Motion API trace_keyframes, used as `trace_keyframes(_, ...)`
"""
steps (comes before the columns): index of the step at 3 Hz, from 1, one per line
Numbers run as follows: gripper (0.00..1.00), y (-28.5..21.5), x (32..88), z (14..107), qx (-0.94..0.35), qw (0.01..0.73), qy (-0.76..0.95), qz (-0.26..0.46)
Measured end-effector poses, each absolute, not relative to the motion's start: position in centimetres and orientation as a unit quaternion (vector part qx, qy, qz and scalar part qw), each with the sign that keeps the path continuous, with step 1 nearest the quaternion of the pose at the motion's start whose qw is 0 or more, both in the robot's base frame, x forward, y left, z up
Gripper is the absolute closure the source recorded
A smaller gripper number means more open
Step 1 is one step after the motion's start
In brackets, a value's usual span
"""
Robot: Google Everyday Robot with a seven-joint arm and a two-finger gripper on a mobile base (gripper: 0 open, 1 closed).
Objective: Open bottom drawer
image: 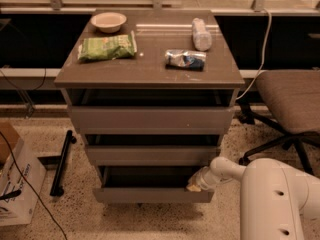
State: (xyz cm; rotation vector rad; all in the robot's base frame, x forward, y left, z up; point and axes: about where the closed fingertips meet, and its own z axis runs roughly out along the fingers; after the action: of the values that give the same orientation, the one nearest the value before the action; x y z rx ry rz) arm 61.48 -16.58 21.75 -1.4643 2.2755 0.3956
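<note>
The bottom drawer (150,194) is the lowest of three grey-brown drawers in a low cabinet (150,74). Its flat handleless front stands out a little from the cabinet, with a dark gap above it. My gripper (194,186) is at the drawer's top right corner, its yellowish tip against the upper edge of the front panel. My white arm (270,194) reaches in from the lower right.
The middle drawer (150,155) and top drawer (150,119) sit above. On the cabinet top lie a bowl (108,20), a green chip bag (107,47), a bottle (201,34) and a silver and blue can. An office chair (290,99) stands right, a cardboard box (15,179) left.
</note>
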Motion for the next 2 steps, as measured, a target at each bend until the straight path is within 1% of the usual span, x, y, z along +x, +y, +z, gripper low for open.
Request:
trace_keyframes(1,0.28,-17.2,58.8,22.5,-0.531,0.175,0.817,0.140)
trace_keyframes(2,0.00,-16.3,54.6,21.9,-0.538,0.144,0.815,0.161)
